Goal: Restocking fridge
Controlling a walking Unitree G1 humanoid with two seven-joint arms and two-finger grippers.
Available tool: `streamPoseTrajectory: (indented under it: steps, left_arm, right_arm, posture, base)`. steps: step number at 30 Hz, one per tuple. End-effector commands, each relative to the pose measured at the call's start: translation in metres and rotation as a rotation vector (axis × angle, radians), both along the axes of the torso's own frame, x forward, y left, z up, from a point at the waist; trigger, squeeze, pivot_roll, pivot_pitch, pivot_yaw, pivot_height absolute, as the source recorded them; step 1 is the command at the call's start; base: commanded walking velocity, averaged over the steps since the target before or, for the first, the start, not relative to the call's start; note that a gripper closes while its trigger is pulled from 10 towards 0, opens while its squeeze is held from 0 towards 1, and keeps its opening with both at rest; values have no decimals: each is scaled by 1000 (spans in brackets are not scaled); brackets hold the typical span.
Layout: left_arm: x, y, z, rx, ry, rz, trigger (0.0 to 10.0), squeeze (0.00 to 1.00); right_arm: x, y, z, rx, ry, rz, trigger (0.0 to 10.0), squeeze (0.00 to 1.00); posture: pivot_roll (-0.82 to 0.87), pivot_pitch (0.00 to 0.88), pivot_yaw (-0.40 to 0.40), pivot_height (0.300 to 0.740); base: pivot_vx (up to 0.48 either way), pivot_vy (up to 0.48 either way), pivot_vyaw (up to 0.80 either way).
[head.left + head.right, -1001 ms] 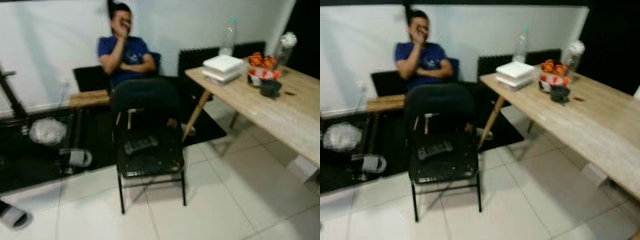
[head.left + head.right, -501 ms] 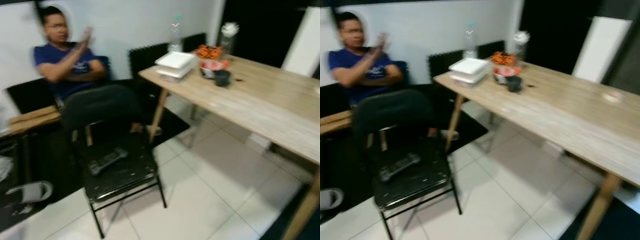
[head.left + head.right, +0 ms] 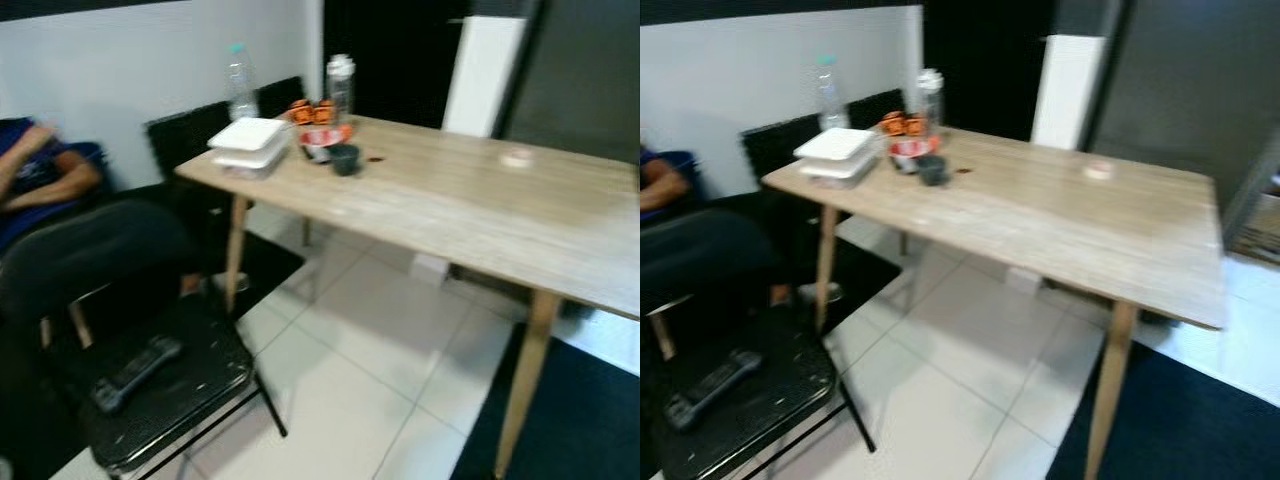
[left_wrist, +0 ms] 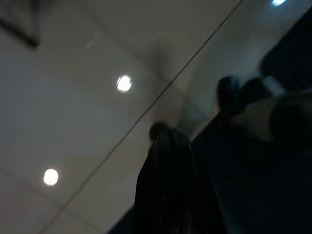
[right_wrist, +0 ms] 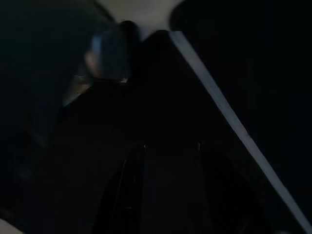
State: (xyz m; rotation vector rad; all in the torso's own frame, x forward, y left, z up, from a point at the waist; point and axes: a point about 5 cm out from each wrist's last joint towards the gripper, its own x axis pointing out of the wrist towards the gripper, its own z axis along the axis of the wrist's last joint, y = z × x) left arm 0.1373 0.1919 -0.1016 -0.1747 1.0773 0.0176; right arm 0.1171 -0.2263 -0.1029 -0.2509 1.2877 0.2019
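**Wooden surface with food items, seen from a robot's head cameras**

Here, a long light-wood surface (image 3: pixel 470 210) on slanted legs stands over a white tiled floor (image 3: pixel 370 350). At its far end sit a stack of white-lidded plastic food boxes (image 3: pixel 247 145), a clear plastic bottle with a teal cap (image 3: pixel 238 80), a second clear bottle (image 3: pixel 340 85), a red bowl with orange items (image 3: pixel 318 125) and a small dark cup (image 3: pixel 345 159) just beside the bowl. A small pale round object (image 3: pixel 517 156) lies well apart from them, further along the wood.

To the left, a black folding chair (image 3: pixel 170 400) carries a dark remote control (image 3: pixel 135 373). Behind it sits a person in a blue top (image 3: pixel 40 185), partly cut off. A white panel (image 3: pixel 482 75) leans against a dark background.

The left tool (image 4: pixel 170 195) hangs above the tiles; the picture is too blurred to tell whether its fingers are apart or together. The right tool (image 5: pixel 163 190) hangs in deep shade; I cannot tell its state either.
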Motion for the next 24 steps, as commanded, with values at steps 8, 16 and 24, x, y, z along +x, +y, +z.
streamPoseTrajectory:
  steps: [8,16,24]
  left_arm:
    - [-14,4,-4,9,39,4,10000,0]
    - [-14,4,-4,10,41,2,10000,0]
    - [-14,4,-4,9,44,-3,10000,0]
  right_arm:
    - [3,7,-1,16,-19,3,10000,0]
    - [3,7,-1,15,-18,5,10000,0]
    - [3,7,0,16,-20,3,10000,0]
  posture:
    - [-96,0,27,740]
    - [-97,0,27,740]
    - [-97,0,31,740]
  base:
    - [0,0,0]
    - [0,0,0]
    - [0,0,0]
